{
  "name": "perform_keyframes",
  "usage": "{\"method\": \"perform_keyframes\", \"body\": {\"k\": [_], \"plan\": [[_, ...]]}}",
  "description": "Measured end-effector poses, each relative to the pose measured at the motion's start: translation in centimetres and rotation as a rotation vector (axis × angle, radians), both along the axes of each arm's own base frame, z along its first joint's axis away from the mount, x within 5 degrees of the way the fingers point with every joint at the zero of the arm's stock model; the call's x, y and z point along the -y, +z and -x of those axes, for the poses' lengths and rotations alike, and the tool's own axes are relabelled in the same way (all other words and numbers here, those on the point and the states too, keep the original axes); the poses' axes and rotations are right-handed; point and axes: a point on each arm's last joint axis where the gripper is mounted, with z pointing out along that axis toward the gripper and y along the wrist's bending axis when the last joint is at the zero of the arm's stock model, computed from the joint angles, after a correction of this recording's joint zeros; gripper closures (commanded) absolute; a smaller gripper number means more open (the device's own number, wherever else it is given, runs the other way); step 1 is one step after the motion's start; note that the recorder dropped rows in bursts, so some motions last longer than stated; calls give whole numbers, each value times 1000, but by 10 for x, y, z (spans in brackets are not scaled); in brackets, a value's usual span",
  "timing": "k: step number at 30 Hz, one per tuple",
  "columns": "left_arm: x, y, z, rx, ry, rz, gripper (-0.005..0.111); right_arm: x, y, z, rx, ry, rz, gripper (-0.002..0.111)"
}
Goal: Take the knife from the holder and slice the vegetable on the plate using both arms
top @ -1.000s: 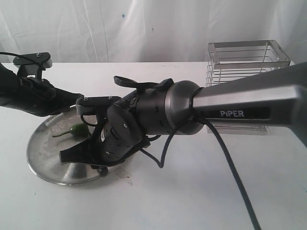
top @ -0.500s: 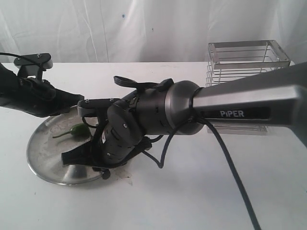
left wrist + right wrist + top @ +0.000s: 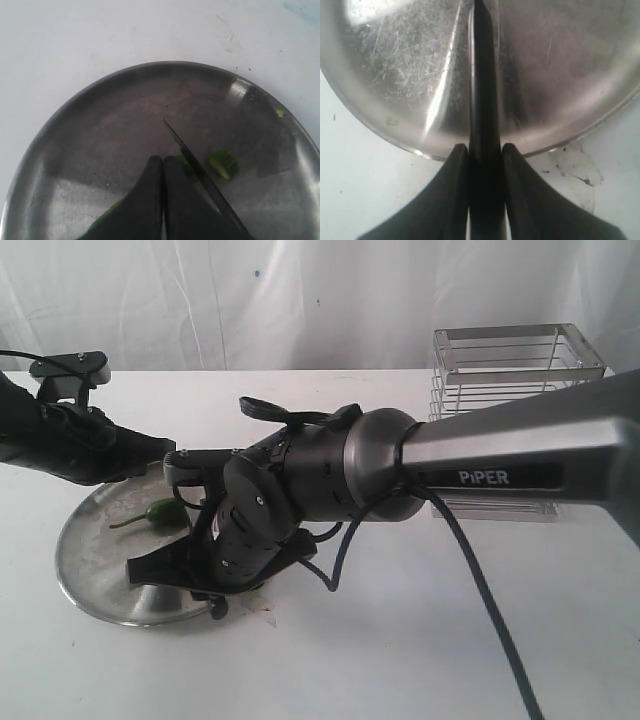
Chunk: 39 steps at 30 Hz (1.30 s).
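The steel plate [image 3: 78, 585] lies at the left of the table. On it rests the green vegetable [image 3: 160, 510], with a cut piece [image 3: 223, 163] beside the blade. My left gripper [image 3: 165, 454] reaches in from the left; its fingers [image 3: 150, 185] are shut together right over the vegetable [image 3: 187, 167]. I cannot tell whether they touch it. My right gripper [image 3: 485, 147] is shut on the black knife [image 3: 484, 75] by its handle. The blade [image 3: 200, 172] crosses the plate [image 3: 125, 115] next to the left fingers. In the exterior view the right gripper [image 3: 145, 568] sits over the plate's front rim.
The wire holder [image 3: 510, 390] stands at the back right, partly behind the right arm's grey sleeve [image 3: 520, 455]. A black cable [image 3: 480, 600] hangs from that arm. A small green scrap [image 3: 280, 112] lies near the plate's rim. A faint stain [image 3: 575, 167] marks the table beside the plate [image 3: 395, 75].
The right gripper with the knife has shifted slightly over the plate's front part. The left arm has barely moved.
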Motion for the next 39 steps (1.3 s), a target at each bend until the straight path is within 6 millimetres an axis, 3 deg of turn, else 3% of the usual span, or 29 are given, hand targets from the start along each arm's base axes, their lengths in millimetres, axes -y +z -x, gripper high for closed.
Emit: {"method": "perform_keyframes", "body": {"k": [26, 39], "plan": [[0, 0, 0, -3, 11, 10, 107, -2, 1, 0, -14, -25, -38, 108], [0, -7, -2, -45, 137, 117, 107, -3, 1, 1, -30, -39, -51, 108]]}}
